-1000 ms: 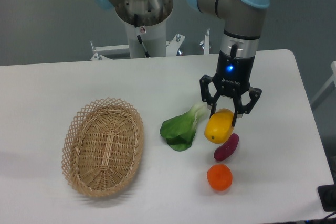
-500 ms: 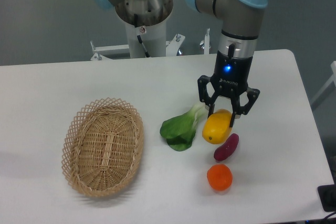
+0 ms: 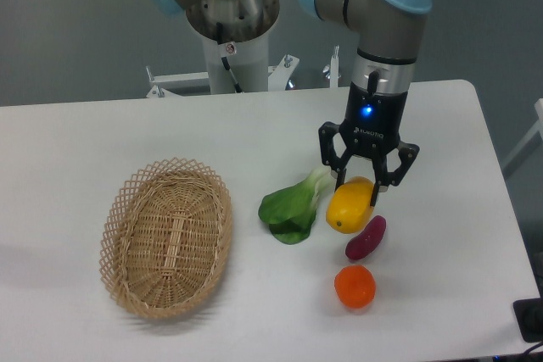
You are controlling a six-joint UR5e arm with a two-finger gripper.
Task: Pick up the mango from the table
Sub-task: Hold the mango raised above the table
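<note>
Gripper (image 3: 360, 194) points down at a slant, its two fingers (image 3: 343, 177) closed narrow around the upper end of the mango (image 3: 350, 205). The fingertips are hidden against the fruit, so exact contact is hard to make out, and the mango's lower end is well clear of the table (image 3: 127, 142). The mango hangs tilted, its lower end pointing down and left of the fingers.

Just left of the fingers lies a green leafy vegetable (image 3: 292, 208), its pale stalk reaching up beside the left finger and its leaf close to the mango in the picture. Just below and right of the fingers lies a purple sweet potato (image 3: 366, 237), very near the mango's underside in the picture. Further below sits a round orange fruit (image 3: 355, 286). Well to the left stands a wicker basket (image 3: 167, 236). The arm's upper part is cut off by the top edge.
</note>
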